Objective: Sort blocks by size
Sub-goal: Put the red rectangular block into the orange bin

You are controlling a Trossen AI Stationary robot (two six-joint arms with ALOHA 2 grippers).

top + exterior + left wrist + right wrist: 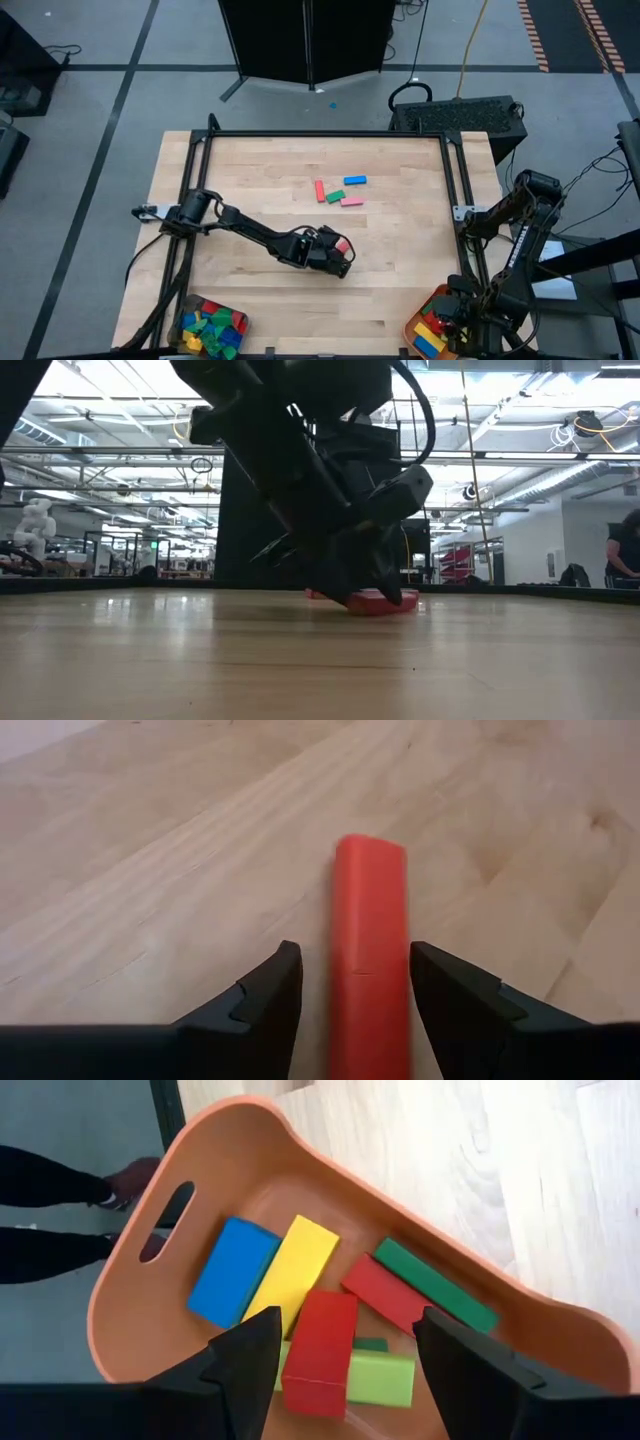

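Blocks: long red block (369,955) sits mid-table between your left gripper's (355,995) parted fingers, not yet gripped—center, then close; right gripper (345,1355) hangs open over the orange tray (130,1295).

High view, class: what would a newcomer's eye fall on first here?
Mid-table, the left pincer straddles a long red block, fingers either side with gaps showing. Beyond it, four loose blocks in red, green, blue and pink lie clustered on the wood. At the near right corner, the right pincer hangs over an orange tray of long blocks.
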